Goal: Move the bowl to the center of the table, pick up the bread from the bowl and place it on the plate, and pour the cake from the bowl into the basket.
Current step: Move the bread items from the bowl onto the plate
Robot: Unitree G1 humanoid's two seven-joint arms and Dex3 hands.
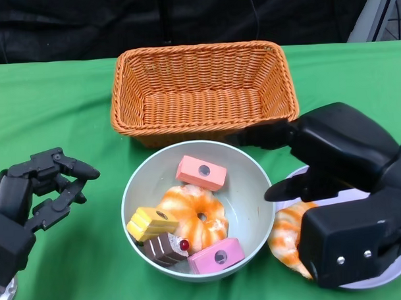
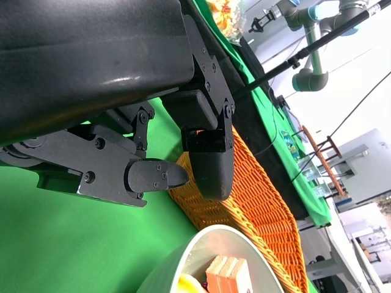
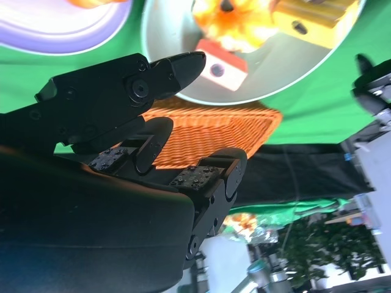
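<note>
Two black hands frame a pale green bowl that sits near the middle of the green table, just in front of an orange wicker basket. Inside the bowl lie an orange-and-white ring of bread, a pink block of cake toward the far wall, a second pink block at the near wall, a yellow layered slice and a small chocolate piece with a red cherry on the left side of the bowl. The left hand hovers over bare cloth to the left of the bowl, apart from it, with its fingers loosely curled and spread and nothing between them. The right hand is at the bowl's right side above a white plate; its fingers are parted and empty, one reaching out over the gap between basket and bowl rim, another pointing toward the bowl's right edge. Whether that fingertip touches the rim cannot be told. A second orange-and-white piece of bread rests on the plate, partly hidden under the right hand and lying just beside the bowl. From the right wrist, the spread fingers show against the bowl and basket with open space between them. From the left wrist, the basket's woven wall runs behind the left fingers, and the bowl's rim shows near them.
</note>
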